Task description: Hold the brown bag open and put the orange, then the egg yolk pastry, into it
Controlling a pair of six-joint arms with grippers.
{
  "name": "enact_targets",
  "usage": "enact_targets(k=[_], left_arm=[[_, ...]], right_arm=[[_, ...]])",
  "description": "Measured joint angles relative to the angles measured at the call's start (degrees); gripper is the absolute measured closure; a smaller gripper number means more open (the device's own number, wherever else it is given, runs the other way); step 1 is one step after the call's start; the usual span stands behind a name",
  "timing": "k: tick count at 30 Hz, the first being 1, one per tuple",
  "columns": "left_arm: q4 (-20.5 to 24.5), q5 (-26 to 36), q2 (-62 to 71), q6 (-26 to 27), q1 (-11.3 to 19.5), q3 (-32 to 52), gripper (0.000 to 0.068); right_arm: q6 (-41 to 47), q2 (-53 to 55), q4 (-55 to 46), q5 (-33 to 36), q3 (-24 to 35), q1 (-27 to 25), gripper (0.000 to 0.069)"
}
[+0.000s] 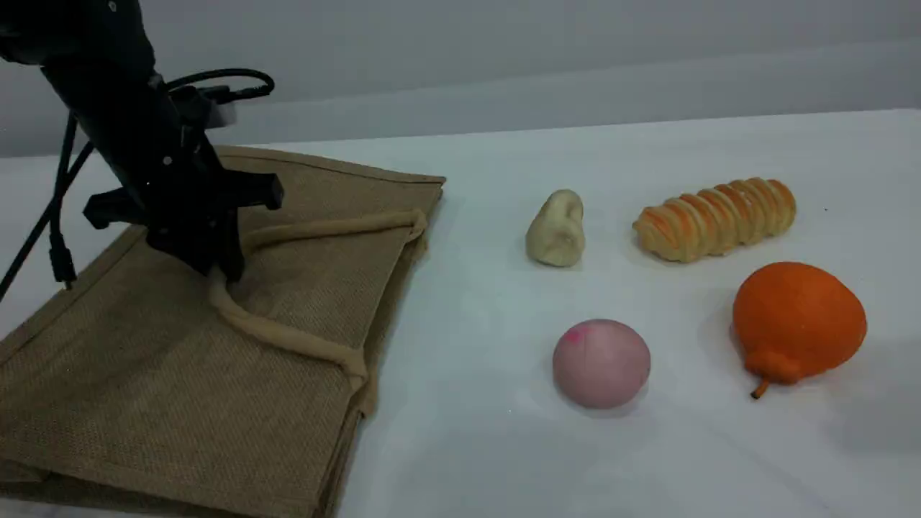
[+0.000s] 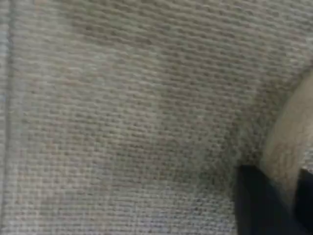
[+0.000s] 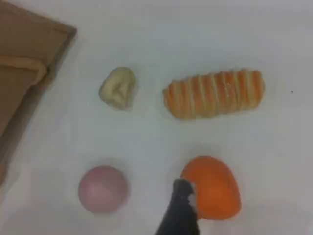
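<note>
The brown bag (image 1: 144, 374) lies flat on the table's left side, its mouth towards the middle. My left gripper (image 1: 221, 272) is down on it, shut on the upper beige handle (image 1: 288, 338). The left wrist view shows the handle (image 2: 293, 137) pinched between two dark fingertips (image 2: 254, 200) against the bag's weave (image 2: 122, 122). The orange (image 1: 799, 320) rests at the right, stem towards the front. The egg yolk pastry (image 1: 556, 229) sits mid-table. My right gripper (image 3: 182, 208) hangs high above the orange (image 3: 215, 188), open and empty, outside the scene view.
A striped bread roll (image 1: 716, 218) lies behind the orange, to the right of the pastry. A pink ball (image 1: 601, 363) sits in front of the pastry, left of the orange. The bag's corner (image 3: 24, 73) shows at the left of the right wrist view.
</note>
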Motion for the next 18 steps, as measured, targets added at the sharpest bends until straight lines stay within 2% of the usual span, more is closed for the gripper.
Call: enact_targets(k=[6,15,18], left_arm=[[-0.1,0.93,-1.24,2.42,0.0,-0.08,0.0596],[0.01,11.24,-8.5,6.25,0.0,-6.81,0.0596],[0.01,12.69,-10.93,7.37,0.0,-7.05,0.0596]], right_arm=[[0.0,0.0,0.0,0.0,0.0,0.0,0.0128],[0.0,0.0,0.0,-0.91,0.0,0.0,0.0128],[0.0,0.0,0.61,-0.91,0.0,0.0,0.0128]])
